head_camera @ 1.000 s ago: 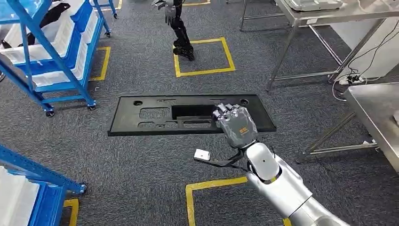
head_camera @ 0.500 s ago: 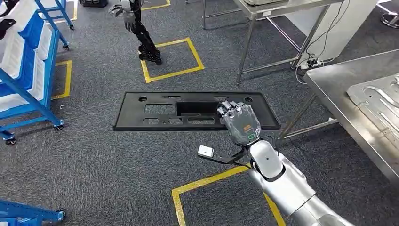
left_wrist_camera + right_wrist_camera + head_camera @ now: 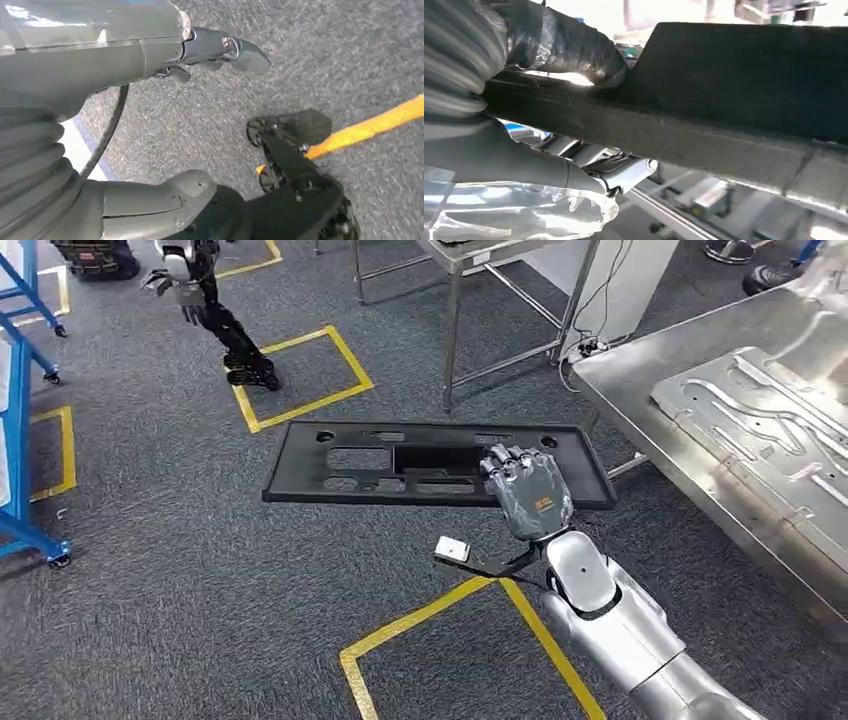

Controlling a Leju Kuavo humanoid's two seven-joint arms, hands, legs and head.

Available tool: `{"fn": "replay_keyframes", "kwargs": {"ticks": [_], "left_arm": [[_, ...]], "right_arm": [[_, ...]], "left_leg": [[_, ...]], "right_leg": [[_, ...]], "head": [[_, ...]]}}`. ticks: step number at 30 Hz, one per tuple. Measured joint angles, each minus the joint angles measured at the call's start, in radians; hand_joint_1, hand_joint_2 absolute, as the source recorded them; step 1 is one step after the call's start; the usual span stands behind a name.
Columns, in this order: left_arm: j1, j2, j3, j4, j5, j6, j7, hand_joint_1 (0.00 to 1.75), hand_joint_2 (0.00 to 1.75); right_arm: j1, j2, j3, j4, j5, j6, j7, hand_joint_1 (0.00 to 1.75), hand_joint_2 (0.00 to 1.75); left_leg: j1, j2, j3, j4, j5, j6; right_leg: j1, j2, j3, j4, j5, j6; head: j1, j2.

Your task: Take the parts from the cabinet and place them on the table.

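My right hand [image 3: 528, 492] grips the near long edge of a long black panel [image 3: 400, 462] with cut-outs, holding it flat above the grey carpet. The fingers curl over the panel's edge [image 3: 724, 100], with the thumb underneath. A steel table [image 3: 630, 380] stands to the right. On it lies a stamped metal sheet part [image 3: 760, 410]. My left hand [image 3: 150, 50] hangs over the carpet, fingers and thumb apart, holding nothing.
Another robot [image 3: 215, 315] stands on a yellow floor square [image 3: 300, 370] at the far left. A blue rack [image 3: 20, 390] is at the left edge. A second steel table [image 3: 480, 260] stands at the back. Yellow tape [image 3: 440, 610] marks the floor below my arm.
The whole view has swung to the right: the blue racks slid off to the left and the steel table with its metal part came in. My right hand still holds the panel.
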Motion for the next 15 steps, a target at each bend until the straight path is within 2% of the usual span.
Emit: {"fn": "replay_keyframes", "kwargs": {"ticks": [1, 2, 3, 4, 5, 6, 7, 8, 9, 10, 11, 12, 13, 15], "left_arm": [[-0.002, 0.0, 0.0, 0.0, 0.0, 0.0, 0.0, 0.0, 1.75], [-0.004, 0.0, 0.0, 0.0, 0.0, -0.001, 0.0, 0.0, 1.75], [-0.003, 0.0, 0.0, 0.0, 0.001, -0.002, -0.001, 0.0, 1.75], [-0.001, 0.0, 0.0, 0.0, 0.001, -0.002, -0.001, 0.0, 1.75], [0.003, 0.0, 0.0, 0.0, 0.001, -0.002, -0.001, 0.0, 1.75], [0.005, 0.001, 0.0, 0.0, 0.002, -0.003, -0.001, 0.0, 1.75], [0.008, 0.001, 0.0, 0.0, 0.002, -0.003, -0.001, 0.0, 1.75], [0.009, 0.001, 0.001, 0.0, 0.003, -0.003, -0.001, 0.0, 1.75], [0.009, 0.002, 0.001, 0.0, 0.005, -0.003, -0.001, 0.0, 1.75], [0.009, 0.002, 0.001, 0.0, 0.005, -0.003, -0.001, 0.0, 1.75], [0.009, 0.002, 0.001, 0.0, 0.006, -0.003, -0.002, 0.0, 1.75], [0.01, 0.003, 0.001, 0.0, 0.006, -0.002, -0.002, 0.0, 1.75], [0.01, 0.004, 0.001, 0.0, 0.006, -0.002, -0.002, 0.0, 1.75], [0.01, 0.004, 0.001, 0.0, 0.006, -0.002, -0.003, 0.0, 1.75]], "right_arm": [[-0.001, -0.002, -0.002, -0.002, 0.004, 0.0, 0.0, 1.75, 1.75], [0.0, -0.003, -0.006, -0.006, 0.008, 0.0, 0.0, 1.75, 1.75], [-0.005, -0.004, -0.008, -0.008, 0.011, 0.0, 0.001, 1.75, 1.75], [-0.007, -0.003, -0.008, -0.009, 0.013, 0.0, 0.002, 1.75, 1.75], [-0.007, -0.002, -0.008, -0.01, 0.015, 0.0, 0.002, 1.75, 1.75], [-0.006, -0.002, -0.008, -0.01, 0.016, 0.0, 0.002, 1.75, 1.75], [-0.006, -0.002, -0.008, -0.01, 0.018, 0.0, 0.003, 1.75, 1.75], [-0.006, -0.003, -0.008, -0.01, 0.021, 0.0, 0.003, 1.75, 1.75], [-0.006, -0.003, -0.008, -0.011, 0.024, 0.0, 0.003, 1.75, 1.75], [-0.007, -0.003, -0.008, -0.012, 0.026, 0.0, 0.003, 1.75, 1.75], [-0.007, -0.003, -0.008, -0.014, 0.027, 0.0, 0.003, 1.75, 1.75], [-0.008, -0.003, -0.009, -0.014, 0.028, 0.0, 0.004, 1.75, 1.75], [-0.01, -0.003, -0.009, -0.015, 0.029, 0.0, 0.005, 1.75, 1.75], [-0.009, -0.004, -0.011, -0.019, 0.03, 0.0, 0.007, 1.75, 1.75]], "left_leg": [[0.004, 0.006, 0.002, 0.002, -0.005, -0.008], [0.009, -0.04, -0.001, 0.014, -0.021, -0.017], [0.012, -0.082, -0.019, 0.059, -0.054, -0.017], [0.012, -0.105, -0.051, 0.132, -0.093, -0.017], [0.012, -0.118, -0.092, 0.219, -0.131, -0.018], [0.012, -0.121, -0.131, 0.295, -0.156, -0.018], [0.012, -0.121, -0.153, 0.331, -0.154, -0.016], [0.012, -0.122, -0.149, 0.31, -0.126, -0.014], [0.012, -0.125, -0.125, 0.249, -0.082, -0.01], [0.012, -0.137, -0.088, 0.161, -0.031, -0.005], [0.013, -0.171, -0.048, 0.065, 0.015, 0.0], [0.016, -0.216, -0.03, 0.031, 0.001, 0.006], [0.015, -0.208, -0.026, 0.019, 0.004, 0.004], [0.007, -0.188, -0.024, 0.02, 0.005, 0.007]], "right_leg": [[-0.003, 0.014, 0.002, -0.005, 0.004, -0.009], [-0.007, 0.023, 0.005, -0.009, 0.007, -0.014], [-0.008, 0.03, 0.005, -0.009, 0.008, -0.021], [-0.007, 0.039, 0.004, -0.009, 0.009, -0.026], [-0.005, 0.052, 0.005, -0.009, 0.008, -0.028], [-0.003, 0.066, 0.004, -0.008, 0.008, -0.029], [-0.002, 0.082, 0.004, -0.006, 0.008, -0.029], [-0.001, 0.096, 0.005, -0.005, 0.008, -0.029], [-0.001, 0.11, 0.006, -0.004, 0.007, -0.029], [-0.001, 0.124, 0.007, -0.002, 0.007, -0.028], [-0.003, 0.137, 0.007, 0.0, 0.006, -0.026], [0.001, 0.148, 0.002, 0.002, 0.006, -0.022], [-0.004, 0.166, -0.005, 0.004, 0.008, -0.014], [-0.013, 0.187, -0.008, -0.003, 0.016, 0.0]], "head": [[0.0, 0.0], [0.0, 0.0], [0.0, 0.0], [-0.002, 0.0], [-0.001, 0.0], [-0.001, 0.0], [-0.001, 0.0], [-0.001, 0.0], [-0.001, 0.0], [-0.001, 0.0], [-0.001, 0.0], [0.0, 0.0], [-0.001, 0.0], [-0.001, 0.0]]}}
